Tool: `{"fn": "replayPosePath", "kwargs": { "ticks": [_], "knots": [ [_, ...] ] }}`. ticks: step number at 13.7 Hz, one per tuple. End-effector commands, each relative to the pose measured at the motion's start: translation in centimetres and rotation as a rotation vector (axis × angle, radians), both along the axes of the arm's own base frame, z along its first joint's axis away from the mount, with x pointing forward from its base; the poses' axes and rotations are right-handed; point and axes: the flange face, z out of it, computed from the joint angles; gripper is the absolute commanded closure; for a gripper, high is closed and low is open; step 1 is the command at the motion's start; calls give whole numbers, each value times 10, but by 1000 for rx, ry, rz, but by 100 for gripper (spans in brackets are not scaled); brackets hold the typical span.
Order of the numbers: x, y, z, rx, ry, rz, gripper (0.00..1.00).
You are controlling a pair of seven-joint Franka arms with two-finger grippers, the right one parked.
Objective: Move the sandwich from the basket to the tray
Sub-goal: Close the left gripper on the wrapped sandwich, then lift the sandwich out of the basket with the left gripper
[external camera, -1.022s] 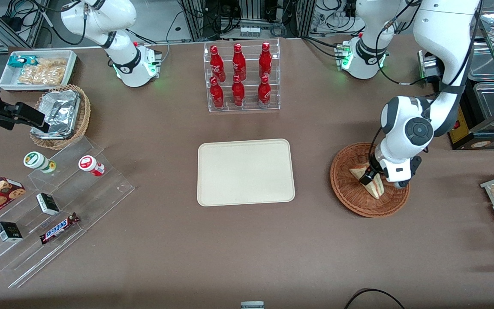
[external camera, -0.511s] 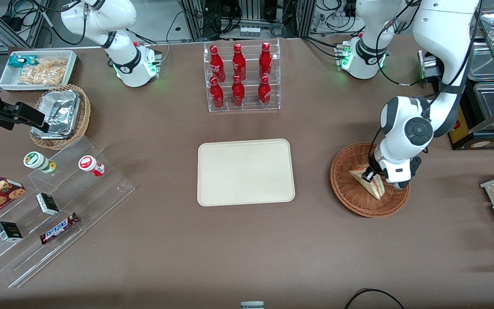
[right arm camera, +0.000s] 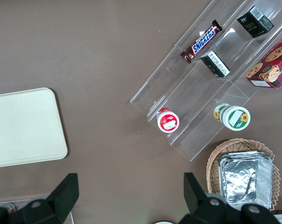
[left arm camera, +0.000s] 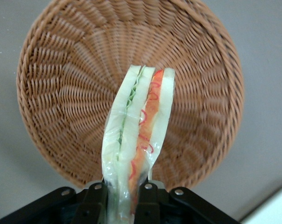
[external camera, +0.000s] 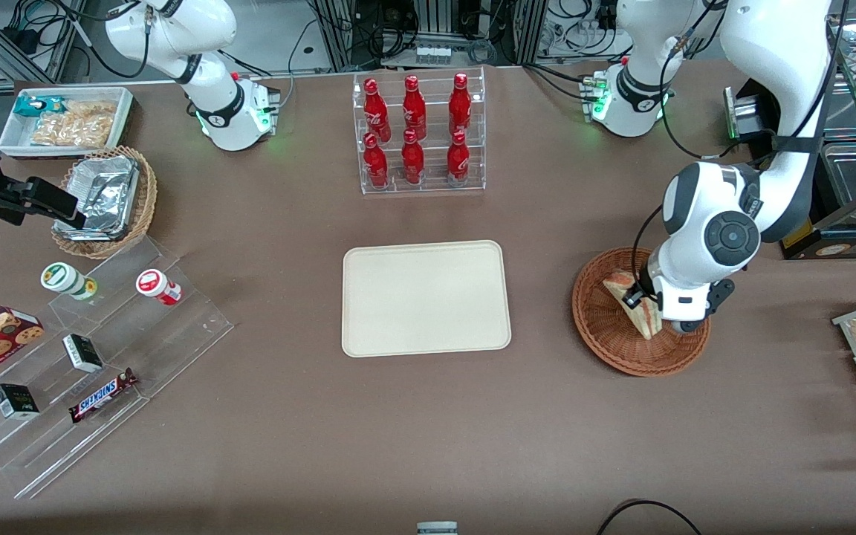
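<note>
gripper (external camera: pixel 633 299) | fingers clamped on sandwich (left arm camera: pixel 138 140) | above basket (left arm camera: pixel 61 93)

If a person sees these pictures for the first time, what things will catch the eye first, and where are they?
First, the gripper shut on the sandwich, holding it just above the reddish-brown basket toward the working arm's end of the table. Next, the bare cream tray at the table's middle. Then the clear rack of red bottles, farther from the front camera than the tray.
</note>
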Motion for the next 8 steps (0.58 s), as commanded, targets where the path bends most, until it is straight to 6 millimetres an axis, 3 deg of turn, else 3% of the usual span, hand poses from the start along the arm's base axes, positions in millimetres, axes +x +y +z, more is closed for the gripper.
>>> {"fn": "replayPosePath", "kwargs": {
  "ticks": [1, 4, 8],
  "knots": [
    [-8, -33, 7, -13, 22, -175, 86],
    [-16, -68, 10, -72, 27, -464, 86],
    [-28, -146, 5, -108, 38, -529, 86]
  ]
}}
